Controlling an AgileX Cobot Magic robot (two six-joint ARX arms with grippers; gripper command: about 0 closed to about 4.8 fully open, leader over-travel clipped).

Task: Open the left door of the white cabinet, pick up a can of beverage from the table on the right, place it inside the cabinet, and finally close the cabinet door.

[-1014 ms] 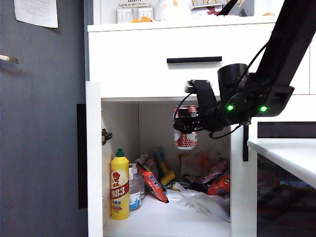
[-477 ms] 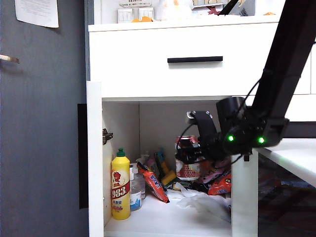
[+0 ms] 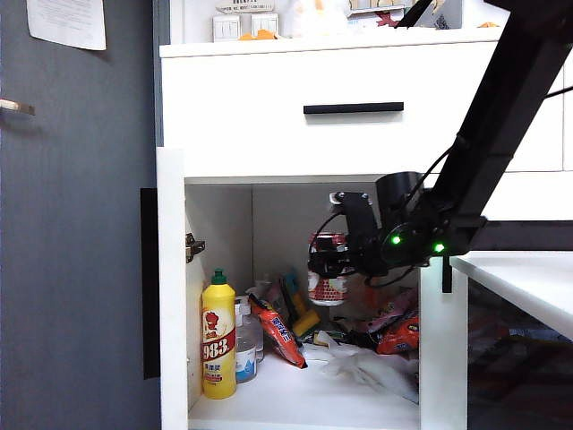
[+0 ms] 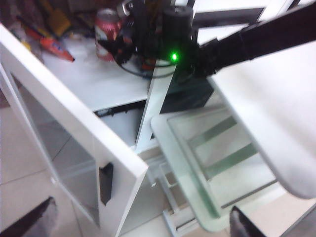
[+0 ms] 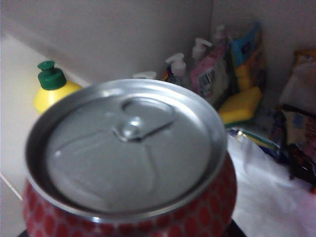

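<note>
Red drink can (image 3: 328, 288) held inside the tall white cabinet (image 3: 358, 125).
My right gripper (image 3: 329, 261) is clamping it above the shelf; my left gripper (image 4: 143, 224) is hanging with jaws apart outside.

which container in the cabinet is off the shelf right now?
The red can of beverage, held upright in the right hand above the clutter. The yellow bottle and the small clear pump bottle both stand on the shelf floor near the left wall.

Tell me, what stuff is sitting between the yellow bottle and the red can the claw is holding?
In the exterior view, between the yellow bottle and the can held by the right claw: a clear pump bottle, a red snack packet and a yellow sponge.
</note>
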